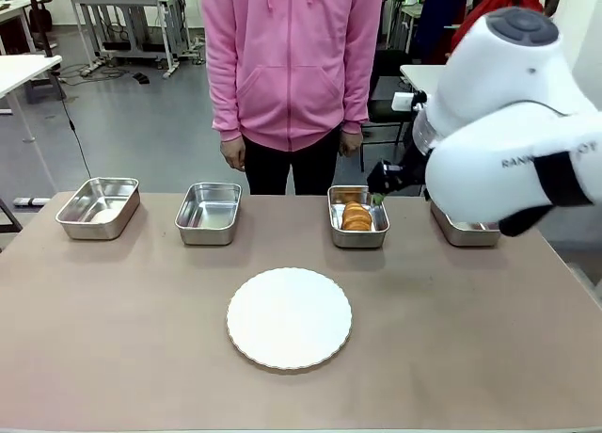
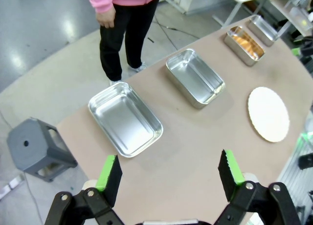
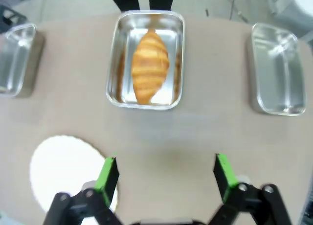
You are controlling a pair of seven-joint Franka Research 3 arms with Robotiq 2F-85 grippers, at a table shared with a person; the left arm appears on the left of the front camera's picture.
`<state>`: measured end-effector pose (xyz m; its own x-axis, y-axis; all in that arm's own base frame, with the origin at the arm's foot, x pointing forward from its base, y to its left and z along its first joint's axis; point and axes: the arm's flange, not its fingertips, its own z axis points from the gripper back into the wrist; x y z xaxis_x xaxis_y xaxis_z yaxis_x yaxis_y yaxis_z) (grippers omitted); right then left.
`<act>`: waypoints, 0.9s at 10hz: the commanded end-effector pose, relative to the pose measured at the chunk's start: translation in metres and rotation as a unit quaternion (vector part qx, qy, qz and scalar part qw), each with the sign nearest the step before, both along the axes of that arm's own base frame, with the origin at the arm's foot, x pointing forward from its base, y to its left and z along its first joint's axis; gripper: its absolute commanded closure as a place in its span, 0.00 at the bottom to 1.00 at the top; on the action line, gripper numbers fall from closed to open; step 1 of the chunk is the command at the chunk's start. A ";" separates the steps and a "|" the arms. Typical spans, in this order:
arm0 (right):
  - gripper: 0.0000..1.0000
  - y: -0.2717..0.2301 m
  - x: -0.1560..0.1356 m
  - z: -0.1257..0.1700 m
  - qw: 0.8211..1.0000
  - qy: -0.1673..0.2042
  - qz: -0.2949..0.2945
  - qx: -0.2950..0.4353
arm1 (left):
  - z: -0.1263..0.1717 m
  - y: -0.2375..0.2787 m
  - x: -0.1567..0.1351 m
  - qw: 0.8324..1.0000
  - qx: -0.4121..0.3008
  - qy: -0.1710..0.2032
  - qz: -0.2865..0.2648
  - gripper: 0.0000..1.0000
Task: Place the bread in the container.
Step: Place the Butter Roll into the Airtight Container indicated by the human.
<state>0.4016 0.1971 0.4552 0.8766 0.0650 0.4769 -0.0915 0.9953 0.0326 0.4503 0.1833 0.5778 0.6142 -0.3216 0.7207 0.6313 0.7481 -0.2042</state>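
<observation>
The bread (image 3: 150,66), a golden-brown ridged croissant, lies lengthwise inside the container (image 3: 114,78), a small shiny steel tray. In the front view the bread (image 1: 356,216) rests in the container (image 1: 334,216), third from the left in the row of trays. My right gripper (image 3: 165,175) hovers above the table just short of that tray, open, with nothing between its green pads. In the front view the right gripper (image 1: 380,190) hangs beside the tray's far right corner. My left gripper (image 2: 169,178) is open and empty, high over the table's left end.
Three other steel trays (image 1: 98,207) (image 1: 209,213) (image 1: 466,230) stand empty in the same row. A round white plate (image 1: 289,318) lies in the middle nearer me. A person in a pink hoodie (image 1: 292,56) stands at the far edge. A grey stool (image 2: 34,149) is off the table's left end.
</observation>
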 end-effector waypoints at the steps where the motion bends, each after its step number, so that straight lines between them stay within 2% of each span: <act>1: 0.00 -0.016 -0.021 -0.002 0.999 0.004 0.037 0.010 | 0.000 0.000 0.000 1.000 0.001 -0.002 -0.001 0.00; 3: 0.00 -0.022 -0.032 -0.015 0.999 0.014 0.042 0.030 | 0.000 0.000 0.000 1.000 0.001 -0.002 -0.001 0.00; 4: 0.00 -0.011 -0.024 -0.007 1.000 0.006 0.021 0.000 | 0.000 0.000 0.000 1.000 0.001 -0.002 -0.001 0.00; 9: 0.00 -0.011 -0.024 -0.007 1.000 0.006 0.021 0.000 | 0.000 0.000 0.000 1.000 0.001 -0.002 -0.001 0.00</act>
